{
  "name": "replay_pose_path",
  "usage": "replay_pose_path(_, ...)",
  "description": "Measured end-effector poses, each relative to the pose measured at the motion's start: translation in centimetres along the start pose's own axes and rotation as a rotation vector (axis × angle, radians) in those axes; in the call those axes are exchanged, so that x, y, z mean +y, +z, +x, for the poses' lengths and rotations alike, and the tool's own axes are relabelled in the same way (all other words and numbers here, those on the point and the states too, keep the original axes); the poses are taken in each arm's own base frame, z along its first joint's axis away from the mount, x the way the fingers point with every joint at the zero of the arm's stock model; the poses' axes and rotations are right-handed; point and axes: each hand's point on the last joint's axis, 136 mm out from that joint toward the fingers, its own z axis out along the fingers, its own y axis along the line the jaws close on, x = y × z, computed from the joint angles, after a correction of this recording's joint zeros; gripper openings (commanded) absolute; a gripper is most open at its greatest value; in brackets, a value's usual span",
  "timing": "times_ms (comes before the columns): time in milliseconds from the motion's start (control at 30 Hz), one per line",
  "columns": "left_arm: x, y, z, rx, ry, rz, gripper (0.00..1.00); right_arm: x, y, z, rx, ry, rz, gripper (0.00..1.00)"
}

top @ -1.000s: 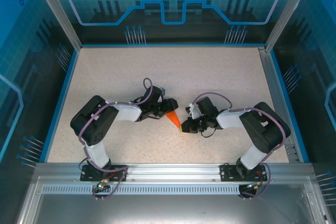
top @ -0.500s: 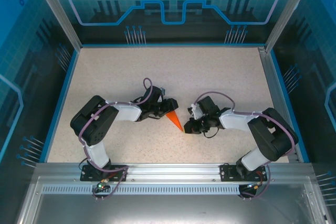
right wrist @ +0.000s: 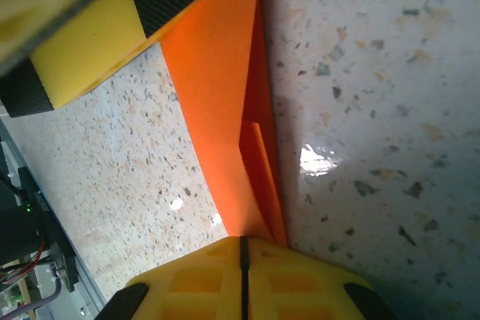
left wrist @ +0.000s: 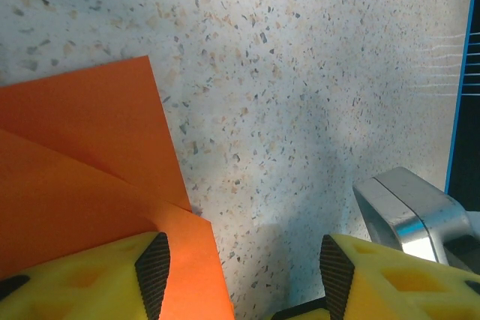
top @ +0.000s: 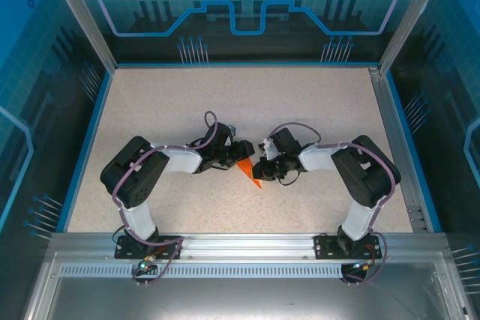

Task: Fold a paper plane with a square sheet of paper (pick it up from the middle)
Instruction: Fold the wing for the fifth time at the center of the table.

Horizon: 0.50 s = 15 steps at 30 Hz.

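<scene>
Diagonal paper wedge (top: 247,172), tip near-right

Thing: square sheet of paper (top: 247,172), thin, bright orange, plain.
Shape: folded into a narrow wedge with a point at the lower right in the top view.
Layers: two overlapping flaps with straight edges are seen in the lower left of the left wrist view (left wrist: 82,155).
Right wrist view: a tapering strip (right wrist: 225,88) is seen running from top centre to bottom centre, with an inner fold on its right.
Place: centre of the top view, on the speckled table (top: 247,110).
</scene>
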Motion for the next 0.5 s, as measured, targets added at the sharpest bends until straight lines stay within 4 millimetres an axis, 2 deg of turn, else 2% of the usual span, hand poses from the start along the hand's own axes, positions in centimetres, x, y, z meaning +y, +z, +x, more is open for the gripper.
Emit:
replay_pose_path(367,-0.4,-0.5,0.0,0.005,0.029,0.003,0.67,-0.1,0.1,0.2,-0.032,-0.026,-0.030,0.06)
replay_pose_path(500,-1.0,-1.4,-0.1,-0.006,0.044,0.016,0.59,0.0,0.1,0.1,-0.037,-0.016,-0.034,0.05)
